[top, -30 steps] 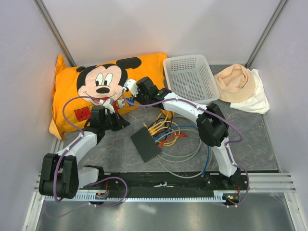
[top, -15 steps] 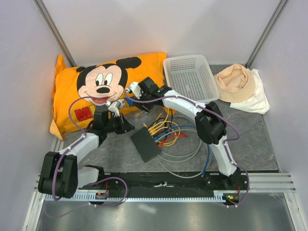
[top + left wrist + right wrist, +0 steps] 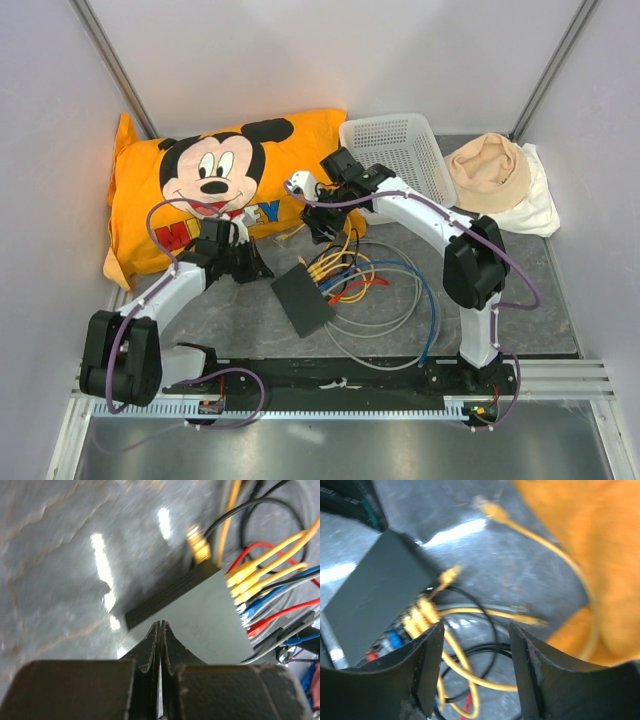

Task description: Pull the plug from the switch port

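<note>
One black switch [image 3: 302, 298], one left tool [image 3: 159, 626] closed on nothing, one right tool [image 3: 475, 632] open and empty

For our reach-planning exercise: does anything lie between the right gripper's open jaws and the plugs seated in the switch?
Only loose cable: yellow cables and a black cable cross the gap between the right gripper and the plugs at the switch. Nothing rigid shows.
</note>
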`<state>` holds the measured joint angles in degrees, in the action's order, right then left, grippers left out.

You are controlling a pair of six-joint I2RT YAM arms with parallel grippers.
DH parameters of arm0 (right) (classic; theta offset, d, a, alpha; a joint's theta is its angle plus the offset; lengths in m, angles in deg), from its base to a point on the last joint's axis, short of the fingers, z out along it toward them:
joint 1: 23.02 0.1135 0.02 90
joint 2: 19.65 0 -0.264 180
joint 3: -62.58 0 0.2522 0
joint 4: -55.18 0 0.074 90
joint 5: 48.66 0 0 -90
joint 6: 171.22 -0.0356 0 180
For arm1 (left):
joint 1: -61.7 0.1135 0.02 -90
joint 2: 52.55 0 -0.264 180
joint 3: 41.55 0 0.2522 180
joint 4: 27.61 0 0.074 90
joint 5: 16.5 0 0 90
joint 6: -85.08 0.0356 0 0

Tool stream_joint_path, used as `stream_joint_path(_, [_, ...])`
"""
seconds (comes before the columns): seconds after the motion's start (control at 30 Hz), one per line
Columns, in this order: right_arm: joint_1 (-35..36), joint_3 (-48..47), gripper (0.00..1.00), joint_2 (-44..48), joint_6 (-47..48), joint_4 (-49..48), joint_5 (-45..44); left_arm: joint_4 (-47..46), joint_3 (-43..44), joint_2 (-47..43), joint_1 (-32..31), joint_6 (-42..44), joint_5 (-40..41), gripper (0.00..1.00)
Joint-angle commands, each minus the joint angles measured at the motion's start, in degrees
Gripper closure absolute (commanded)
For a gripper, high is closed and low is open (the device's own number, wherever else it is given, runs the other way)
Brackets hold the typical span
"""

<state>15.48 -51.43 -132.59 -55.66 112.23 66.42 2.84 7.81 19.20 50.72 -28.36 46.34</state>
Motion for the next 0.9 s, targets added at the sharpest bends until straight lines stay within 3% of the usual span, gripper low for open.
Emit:
stream_joint_path(0.0, [0.61, 0.75, 0.42, -1.75, 1.69, 2.86, 6.65, 6.86, -2.1, -2.14, 0.0, -4.94, 5.71, 0.98])
stream_joint_path(0.23, [0.52, 1.02, 0.45, -3.68, -3.32, -2.06, 4.46, -0.25, -6.76, 2.95, -1.31, -6.0, 0.35, 0.98])
stream_joint_path(0.53, [0.61, 5.5, 0.5, -6.5, -2.62, -3.3, -1.43, -2.8, -2.64, 9.72, -3.78, -4.16, 0.35, 0.98])
stream_joint_path(0.87, [0.96, 4.27, 0.48, -6.76, -12.2, -4.79, -7.14, -6.58, 20.8, 26.33, -3.78, -2.31, 1.58, 0.98])
